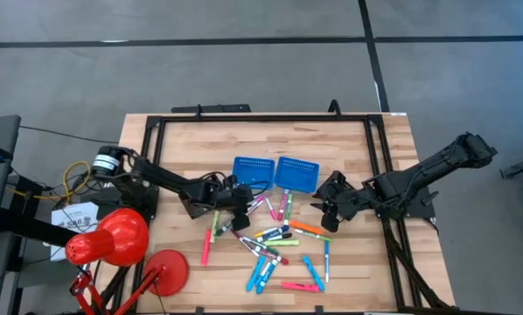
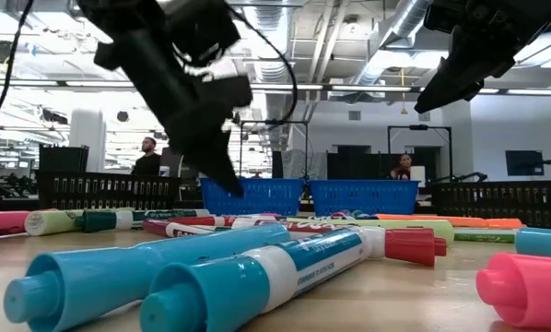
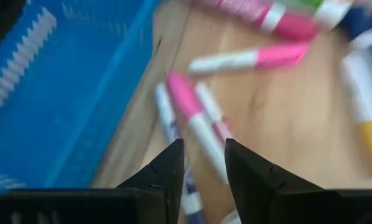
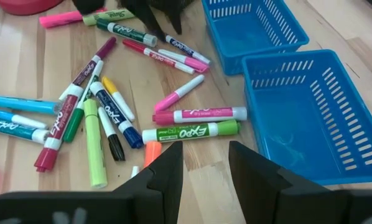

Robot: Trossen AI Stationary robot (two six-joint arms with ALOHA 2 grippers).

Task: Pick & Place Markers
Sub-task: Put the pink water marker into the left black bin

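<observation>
- Scattered across the front half of the table (image 1: 393, 157): markers (image 1: 279, 254), loose and overlapping.
- Low over markers beside the left blue basket (image 1: 253, 171): left gripper (image 1: 241, 214), fingers parted around a pink-capped marker (image 3: 192, 118), not clamped.
- Raised beside the right blue basket (image 1: 296, 174): right gripper (image 1: 329, 208), parted, empty.

A light wooden table (image 1: 183, 140) with a black frame along its edges is carrying two blue baskets (image 1: 275, 172) standing side by side near its middle. Markers (image 1: 283, 241) are lying scattered on the bare wood in front of the baskets, several overlapping.
</observation>
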